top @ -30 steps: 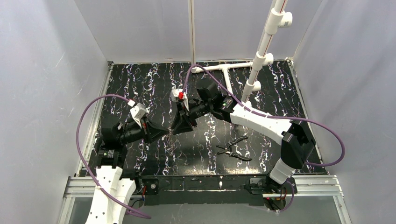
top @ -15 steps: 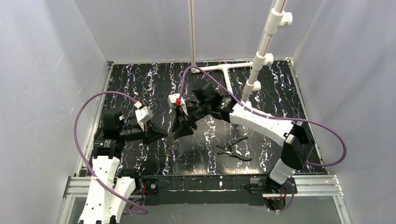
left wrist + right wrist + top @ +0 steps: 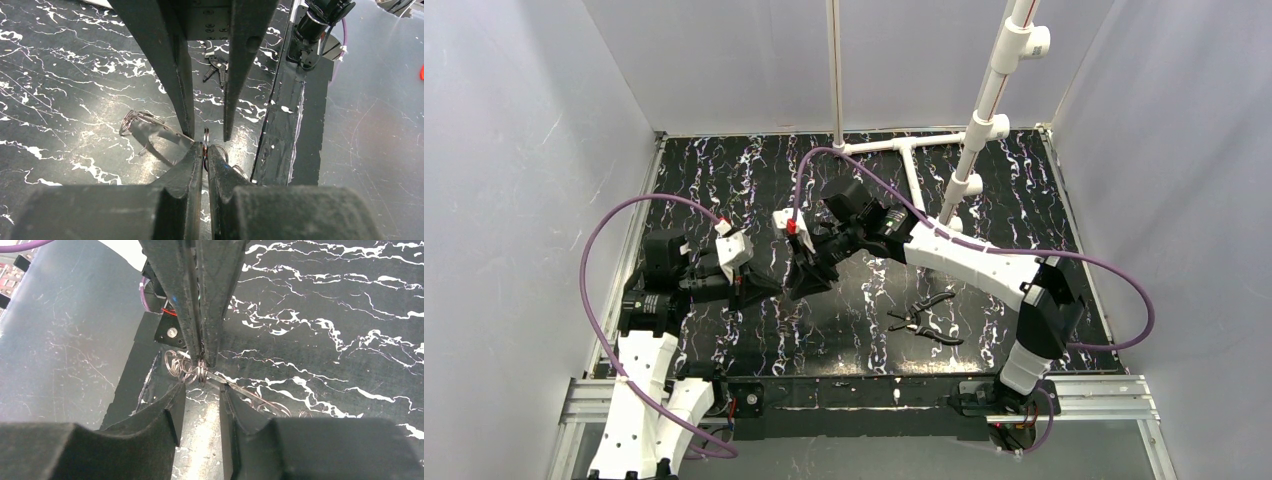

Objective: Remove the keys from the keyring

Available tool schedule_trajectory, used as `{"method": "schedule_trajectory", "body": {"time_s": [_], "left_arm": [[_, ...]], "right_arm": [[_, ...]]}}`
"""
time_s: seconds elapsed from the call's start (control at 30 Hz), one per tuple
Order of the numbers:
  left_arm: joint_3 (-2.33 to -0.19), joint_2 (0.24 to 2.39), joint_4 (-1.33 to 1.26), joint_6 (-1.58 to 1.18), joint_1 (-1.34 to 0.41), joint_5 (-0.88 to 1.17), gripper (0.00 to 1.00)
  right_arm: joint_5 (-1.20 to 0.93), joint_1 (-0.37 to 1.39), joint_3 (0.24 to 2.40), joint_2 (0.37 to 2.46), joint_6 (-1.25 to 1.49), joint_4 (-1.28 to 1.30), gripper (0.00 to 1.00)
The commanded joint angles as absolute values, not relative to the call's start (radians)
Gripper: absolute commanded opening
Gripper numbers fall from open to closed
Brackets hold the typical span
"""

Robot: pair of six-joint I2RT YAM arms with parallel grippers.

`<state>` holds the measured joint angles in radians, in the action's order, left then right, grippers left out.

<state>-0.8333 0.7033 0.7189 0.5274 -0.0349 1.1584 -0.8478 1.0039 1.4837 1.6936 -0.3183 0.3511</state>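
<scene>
The keyring [image 3: 206, 136] is a thin silvery ring seen edge-on, pinched between the tips of my left gripper [image 3: 205, 150], which is shut on it just above the table. In the right wrist view the keyring [image 3: 201, 371] hangs below the left fingers [image 3: 187, 315], with smaller silvery loops [image 3: 172, 362] to its left and a thin flat metal piece [image 3: 250, 397] trailing right. My right gripper [image 3: 200, 392] is open, its jaws on either side of the ring and not touching it. In the top view, left gripper [image 3: 762, 287] and right gripper [image 3: 802, 283] meet tip to tip.
Black-handled pliers [image 3: 924, 320] lie on the black marbled table [image 3: 984, 200] to the right of the grippers; they also show in the left wrist view [image 3: 215, 62]. A white pipe frame [image 3: 979, 130] stands at the back right. Grey walls enclose the table.
My right gripper has moved left and closer onto the left gripper's tips. The left arm has drawn its elbow back and left, its gripper staying on the ring.
</scene>
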Motion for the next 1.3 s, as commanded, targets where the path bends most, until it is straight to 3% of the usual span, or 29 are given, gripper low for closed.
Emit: {"method": "schedule_trajectory", "body": {"time_s": [0.0, 0.67, 0.73, 0.87, 1.07, 1.27], "left_arm": [[-0.861, 0.701, 0.746, 0.57, -0.043, 1.196, 0.0], [-0.873, 0.71, 0.763, 0.589, -0.048, 1.183, 0.0], [-0.872, 0.71, 0.762, 0.588, -0.048, 1.184, 0.0], [-0.868, 0.712, 0.762, 0.579, -0.048, 1.175, 0.0], [-0.815, 0.702, 0.57, 0.345, -0.046, 1.155, 0.01], [-0.756, 0.696, 0.471, 0.241, -0.045, 1.19, 0.09]], "right_arm": [[-0.831, 1.009, 1.551, 1.7, -0.323, 0.354, 0.38], [-0.815, 1.03, 1.599, 1.724, -0.366, 0.417, 0.28], [-0.81, 1.031, 1.604, 1.726, -0.369, 0.42, 0.22], [-0.807, 1.032, 1.608, 1.728, -0.368, 0.419, 0.01], [-0.816, 1.029, 1.592, 1.711, -0.349, 0.392, 0.01], [-0.863, 0.998, 1.562, 1.683, -0.275, 0.315, 0.01]]}}
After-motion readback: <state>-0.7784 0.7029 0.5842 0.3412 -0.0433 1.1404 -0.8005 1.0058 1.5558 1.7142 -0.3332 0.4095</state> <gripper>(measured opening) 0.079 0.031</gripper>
